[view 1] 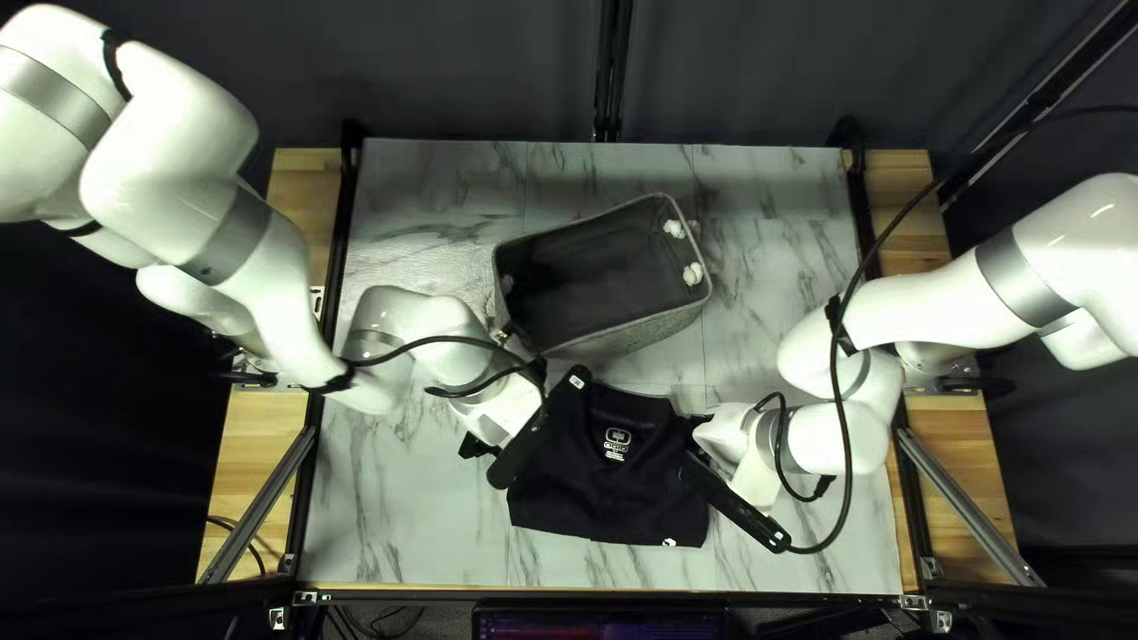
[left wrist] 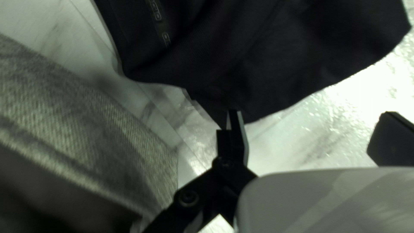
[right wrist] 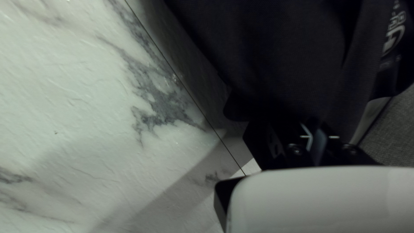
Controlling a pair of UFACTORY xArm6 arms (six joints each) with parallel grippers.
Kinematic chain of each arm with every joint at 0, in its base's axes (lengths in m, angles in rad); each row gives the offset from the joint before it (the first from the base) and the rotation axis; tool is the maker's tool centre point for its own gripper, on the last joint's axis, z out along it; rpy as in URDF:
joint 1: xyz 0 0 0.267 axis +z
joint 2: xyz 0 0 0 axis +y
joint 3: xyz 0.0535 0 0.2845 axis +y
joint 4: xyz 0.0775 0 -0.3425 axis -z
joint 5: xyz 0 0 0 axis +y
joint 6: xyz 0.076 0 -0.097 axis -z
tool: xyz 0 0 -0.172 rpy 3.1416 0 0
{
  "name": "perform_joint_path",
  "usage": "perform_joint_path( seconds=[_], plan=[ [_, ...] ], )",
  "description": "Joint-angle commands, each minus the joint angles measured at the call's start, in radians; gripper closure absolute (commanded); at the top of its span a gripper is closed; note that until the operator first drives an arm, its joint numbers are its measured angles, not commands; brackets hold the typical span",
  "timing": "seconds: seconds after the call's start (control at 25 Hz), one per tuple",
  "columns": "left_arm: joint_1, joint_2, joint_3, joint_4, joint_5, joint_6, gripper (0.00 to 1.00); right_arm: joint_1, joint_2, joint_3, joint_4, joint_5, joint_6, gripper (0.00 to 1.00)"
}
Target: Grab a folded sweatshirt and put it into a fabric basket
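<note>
My right gripper point(right wrist: 318, 131) appears closed on the gathered edge of the folded sweatshirt point(right wrist: 293, 56); the cloth hides its fingertips, so I judge the pinch from the narrow spacing of the fingers and the creases running into them. If only a top layer is caught, the fold is likely to peel open or slip out as the arm rises.

My left gripper point(left wrist: 311, 115) is spread wide and has no hold. One finger point(left wrist: 238, 133) is right at the cloth's edge, the other point(left wrist: 390, 138) well apart from it over bare marble. Closing from here may nip just a corner, or nothing, since little fabric reaches between them. Lifting with the right arm alone would probably tip the bundle and let the left side hang and unfold.

The sweatshirt is on the marble-patterned table point(view 1: 403, 522), between the two grippers, in front of the grey fabric basket point(view 1: 640, 334). The basket is upright, its mouth set at a slant. With its wall so near the left gripper, a sideways swing could shove or tilt it, and a low carry could drag cloth against the rim. The left arm's black cable point(view 1: 451, 340) passes by the basket's near corner and might snag there.
</note>
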Motion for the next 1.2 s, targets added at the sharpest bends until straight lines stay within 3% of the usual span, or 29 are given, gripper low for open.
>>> perform_joint_path(
  seconds=[0.04, 0.16, 0.68, 1.2],
  plan=[
    [0.023, 0.061, -0.037, 0.099, 0.005, -0.141, 0.00, -0.004, 0.007, -0.005, 0.001, -0.004, -0.005, 0.98],
    [0.026, 0.089, -0.070, 0.139, 0.041, -0.211, 0.00, -0.005, 0.010, -0.008, 0.008, -0.006, -0.014, 0.98],
    [0.038, 0.116, -0.081, 0.113, 0.072, -0.198, 0.00, -0.007, 0.013, -0.016, 0.024, -0.002, -0.035, 0.98],
    [0.032, 0.198, -0.147, 0.100, 0.100, -0.207, 0.00, -0.004, 0.001, -0.012, 0.022, 0.007, -0.037, 0.97]
  ],
)
